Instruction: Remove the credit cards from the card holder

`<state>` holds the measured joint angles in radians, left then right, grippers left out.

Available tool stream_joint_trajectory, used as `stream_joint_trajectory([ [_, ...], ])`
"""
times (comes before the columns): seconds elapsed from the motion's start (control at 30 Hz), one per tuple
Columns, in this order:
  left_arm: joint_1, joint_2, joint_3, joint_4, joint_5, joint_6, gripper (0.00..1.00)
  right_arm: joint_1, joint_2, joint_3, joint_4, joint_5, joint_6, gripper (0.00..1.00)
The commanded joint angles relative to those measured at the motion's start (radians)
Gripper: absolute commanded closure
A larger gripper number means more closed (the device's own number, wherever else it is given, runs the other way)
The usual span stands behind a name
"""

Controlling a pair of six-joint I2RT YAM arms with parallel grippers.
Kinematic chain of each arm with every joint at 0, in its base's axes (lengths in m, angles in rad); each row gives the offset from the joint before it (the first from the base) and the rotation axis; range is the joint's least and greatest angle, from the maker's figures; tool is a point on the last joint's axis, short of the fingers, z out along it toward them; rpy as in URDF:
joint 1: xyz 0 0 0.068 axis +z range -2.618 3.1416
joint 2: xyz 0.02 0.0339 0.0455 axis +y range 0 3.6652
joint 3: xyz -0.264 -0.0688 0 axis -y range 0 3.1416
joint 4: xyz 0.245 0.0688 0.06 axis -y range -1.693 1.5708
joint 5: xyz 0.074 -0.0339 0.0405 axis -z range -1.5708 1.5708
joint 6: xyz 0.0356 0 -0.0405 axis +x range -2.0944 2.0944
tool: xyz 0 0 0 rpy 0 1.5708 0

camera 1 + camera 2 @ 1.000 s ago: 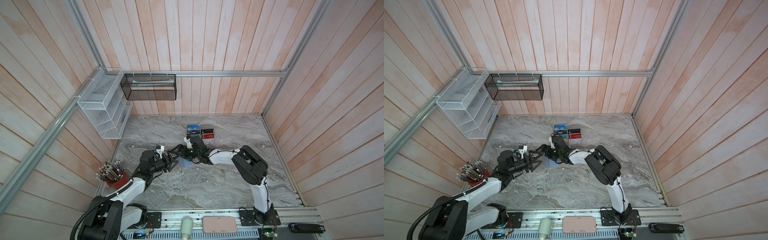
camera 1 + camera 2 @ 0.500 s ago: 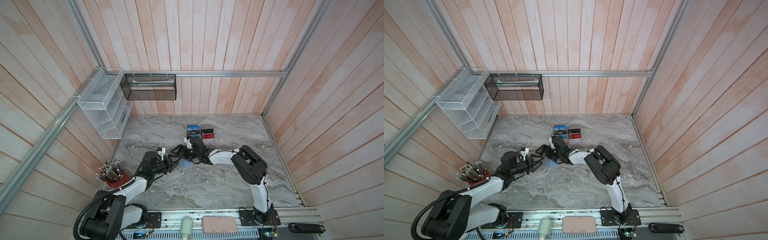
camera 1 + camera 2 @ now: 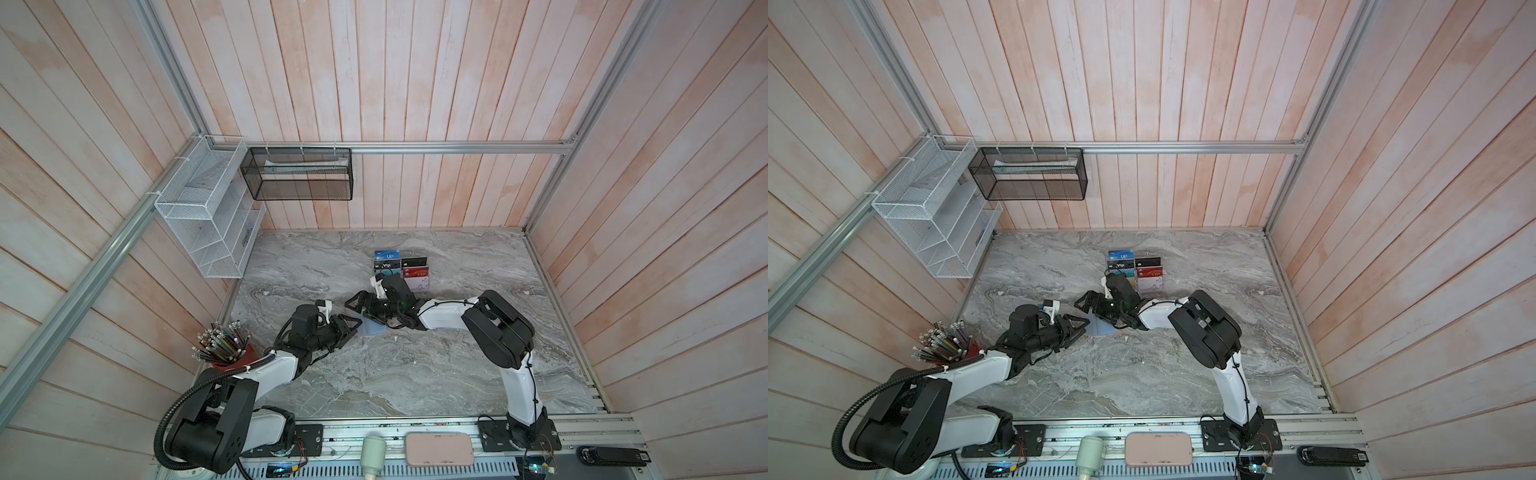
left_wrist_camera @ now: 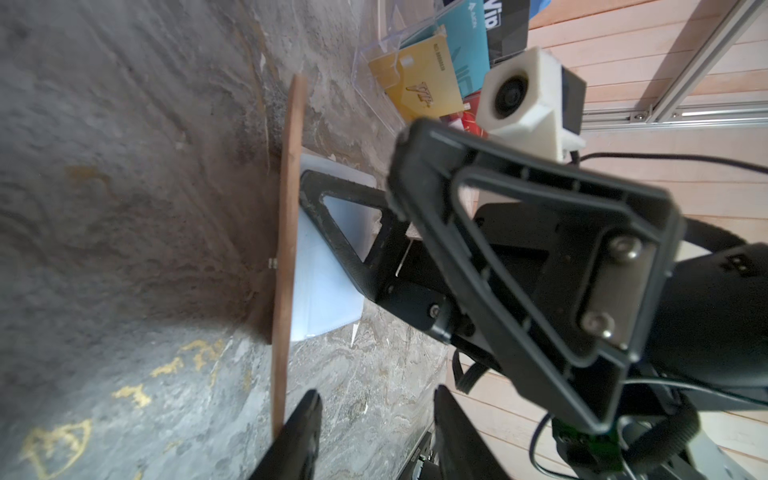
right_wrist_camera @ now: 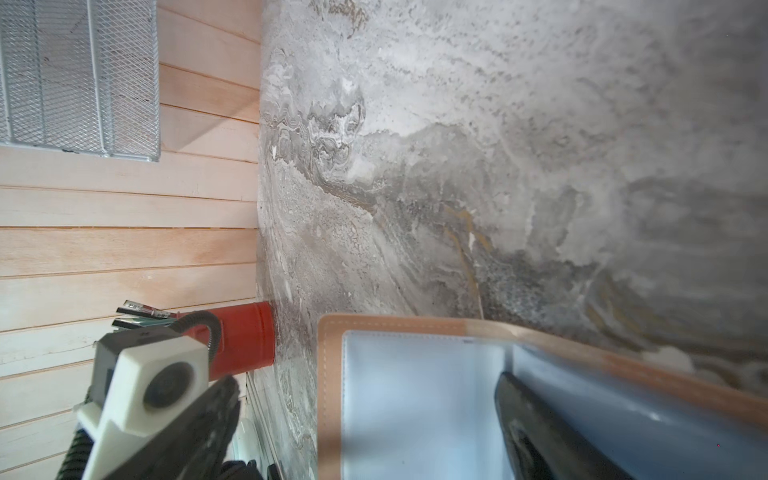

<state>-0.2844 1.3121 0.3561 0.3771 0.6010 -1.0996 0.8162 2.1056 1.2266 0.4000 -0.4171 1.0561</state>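
In both top views my left gripper (image 3: 348, 326) and my right gripper (image 3: 363, 311) meet mid-table over the card holder (image 3: 376, 329), a pale blue patch on the marble table (image 3: 415, 374), in front of the clear rack (image 3: 402, 269) of cards. The left wrist view shows more: the holder's tan flap (image 4: 286, 249) stands on edge just beside one left finger (image 4: 307, 424). My left jaws are partly apart with nothing between them. My right jaws are spread wide, one pressing the lining. The right wrist view shows the holder spread open, and a red pencil cup (image 5: 245, 345) beyond.
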Motion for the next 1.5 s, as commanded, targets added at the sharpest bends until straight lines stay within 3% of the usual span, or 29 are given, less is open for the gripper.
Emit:
stream_joint_trajectory([
  [0.0, -0.002, 0.042, -0.014, 0.007, -0.029, 0.029, 0.56, -0.008, -0.015, -0.019, 0.017, 0.008, 0.008, 0.03],
  [0.27, 0.006, 0.113, -0.007, 0.031, -0.053, 0.042, 0.69, -0.021, -0.061, -0.062, 0.025, 0.002, -0.007, 0.03],
  [0.73, 0.070, 0.185, 0.023, 0.027, -0.031, 0.086, 0.78, -0.035, -0.229, -0.204, -0.083, 0.045, -0.121, 0.03],
  [1.23, 0.090, 0.252, 0.027, 0.038, -0.015, 0.106, 0.92, -0.039, -0.249, -0.263, -0.101, 0.051, -0.137, 0.03],
  [1.3, 0.093, 0.257, 0.028, 0.037, -0.014, 0.109, 1.00, -0.040, -0.259, -0.272, -0.102, 0.059, -0.139, 0.03],
  [1.47, 0.098, 0.270, 0.032, 0.032, -0.012, 0.117, 1.00, -0.045, -0.287, -0.293, -0.114, 0.070, -0.149, 0.03],
])
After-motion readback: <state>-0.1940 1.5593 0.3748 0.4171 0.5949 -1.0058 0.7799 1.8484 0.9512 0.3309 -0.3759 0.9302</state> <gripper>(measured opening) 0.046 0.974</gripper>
